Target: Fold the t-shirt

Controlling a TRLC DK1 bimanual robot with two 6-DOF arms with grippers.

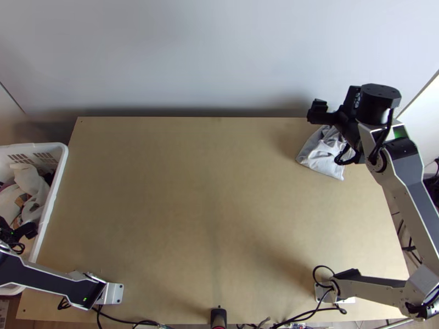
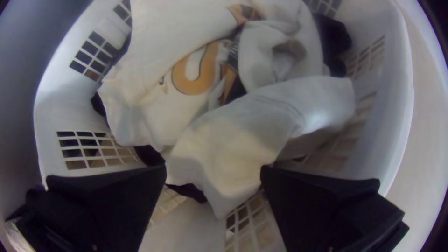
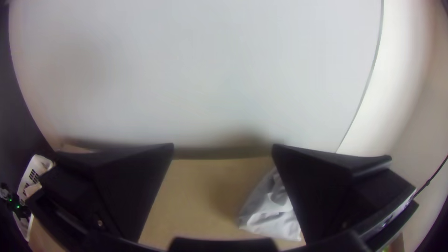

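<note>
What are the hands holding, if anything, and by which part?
Nothing is held: the left hand is open over the basket, the right hand open near the white cloth.

A pale wall (image 1: 192,55) (plain, with a dim shadow (image 1: 192,111) low down) stands beyond the light wooden counter (image 1: 164,192); thin dark lines (image 1: 12,98) slant at either side.

No text, label or number can be read.

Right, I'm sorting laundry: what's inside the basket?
In the basket, bunched white cloth, part with an orange print, partly covers something dark. What lies deeper is covered, so I can't tell.
</note>
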